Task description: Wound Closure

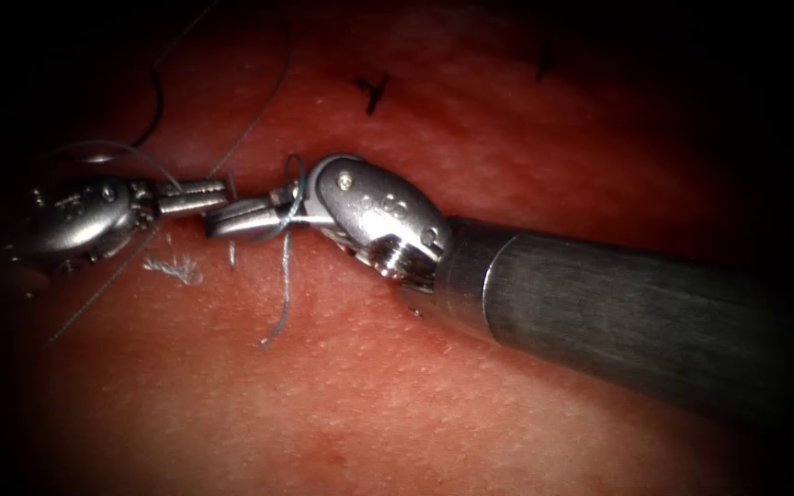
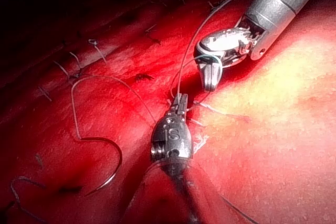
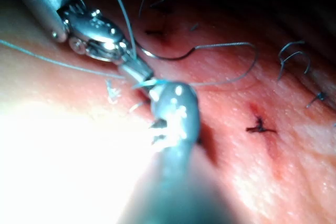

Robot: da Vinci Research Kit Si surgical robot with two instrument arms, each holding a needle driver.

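Observation:
My left tool (image 1: 221,192) comes in from the left with its jaws shut on the thread (image 2: 181,72), which runs up from its tip (image 2: 182,99). My right tool (image 1: 220,223) meets it tip to tip. Its jaws are shut with a loop of thread (image 1: 292,204) wound around them, and nothing is visibly gripped. A loose thread end (image 1: 279,303) hangs down over the tissue (image 1: 369,386). The curved needle (image 2: 113,156) lies free on the tissue, held by neither tool and not in the tissue, seen too beyond the left tool (image 3: 168,57).
Dark tied stitches (image 1: 374,90) (image 1: 544,62) sit along the closed cut behind the tools. A frayed pale thread scrap (image 1: 175,268) lies below the left tool's jaws. Several cut thread ends (image 3: 294,56) stand up from older stitches. The right tool's thick shaft (image 1: 599,303) crosses the lower right.

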